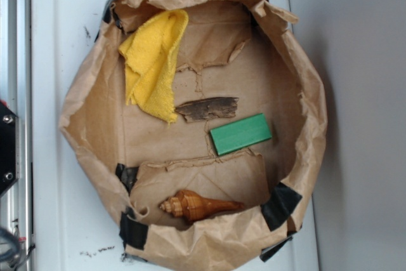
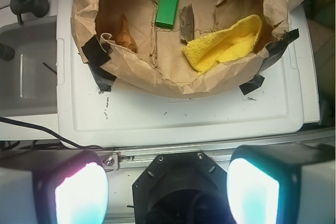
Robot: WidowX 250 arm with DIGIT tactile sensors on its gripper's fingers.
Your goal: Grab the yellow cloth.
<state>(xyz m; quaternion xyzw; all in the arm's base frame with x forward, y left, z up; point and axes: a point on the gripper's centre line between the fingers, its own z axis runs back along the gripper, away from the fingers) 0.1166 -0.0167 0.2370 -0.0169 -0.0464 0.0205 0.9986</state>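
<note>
I take the green block [image 1: 240,134] as my landmark, because it lies flat near the middle of the paper bag [image 1: 304,80] and is easy to find in both views. The bag is cut low and its rim is rolled outward, so it works like a shallow basin; pieces of black tape [image 1: 280,204] hold its walls in shape on the white worktop [image 1: 63,30].

The yellow cloth [image 1: 153,61] is not beside the block but well apart from it, at the far side of the bark piece [image 1: 207,108], which lies between the two. The cloth is folded and rumpled, and one end climbs up the bag wall, so I judge this end is harder to reach than the lower end near the bark. The seashell [image 1: 198,207] lies on the other side of the block, near the taped rim, and is not in my way.

In the wrist view my end effector [image 2: 168,192] is outside the bag, far from the block, above the edge of the worktop. Its two fingers [image 2: 79,192] stand wide apart and hold nothing. I think the task is only at the beginning: I must first bring the end effector over the paper rim, then lower it on the thick middle fold of the cloth, without catching the bag wall.
</note>
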